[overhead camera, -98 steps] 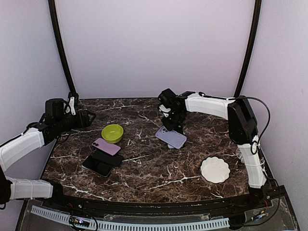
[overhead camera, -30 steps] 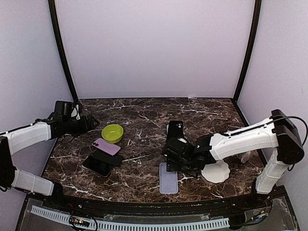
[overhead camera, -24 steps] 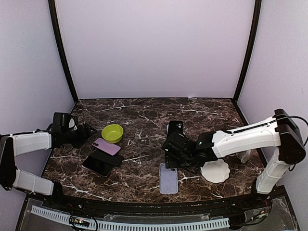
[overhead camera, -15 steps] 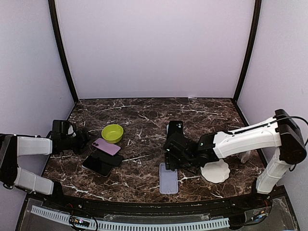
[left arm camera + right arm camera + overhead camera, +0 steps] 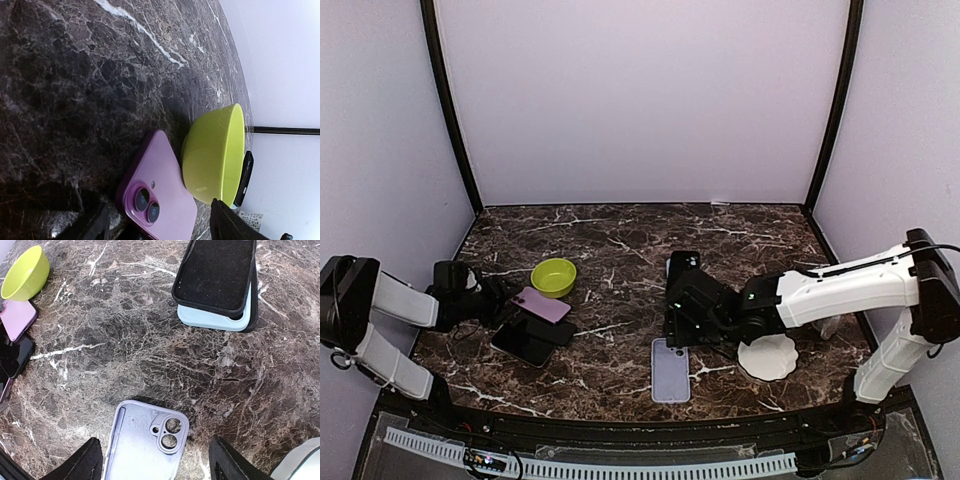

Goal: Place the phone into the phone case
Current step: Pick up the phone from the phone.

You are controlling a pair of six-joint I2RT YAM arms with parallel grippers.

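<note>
Counter [image 5: 610, 240] of dark veined marble, seen from above, with two white robot arms reaching in from the left and right sides.

A lavender phone case [image 5: 670, 370] lies flat near the middle of the front edge, hollow side up and camera cutout toward the back. It is empty. The right gripper [image 5: 676, 330] hangs just behind and above it. In the right wrist view its fingers [image 5: 75, 465] are spread wide to either side of the case [image 5: 145, 440], holding nothing and touching nothing.

Toward the left edge, a purple phone [image 5: 541, 304] lies camera side up, resting partly on two black phones [image 5: 532, 338]. A green bowl [image 5: 553, 276] sits just behind it. The left gripper [image 5: 492, 293] is low over the counter, just left of this group and pointing at it. In the left wrist view its fingers [image 5: 95, 225] stand well apart and empty, with the purple phone [image 5: 155, 195] just ahead of them.

A stack of spare cases [image 5: 683, 265], black on pale blue, lies near the middle of the counter. A white plate [image 5: 767, 353] sits toward the front right corner.

As a judgement, the task is at an early stage. The case looks set out and ready, but no phone is gripped. What is left is to pick up a phone, carry it to the front edge and press it into the case.
</note>
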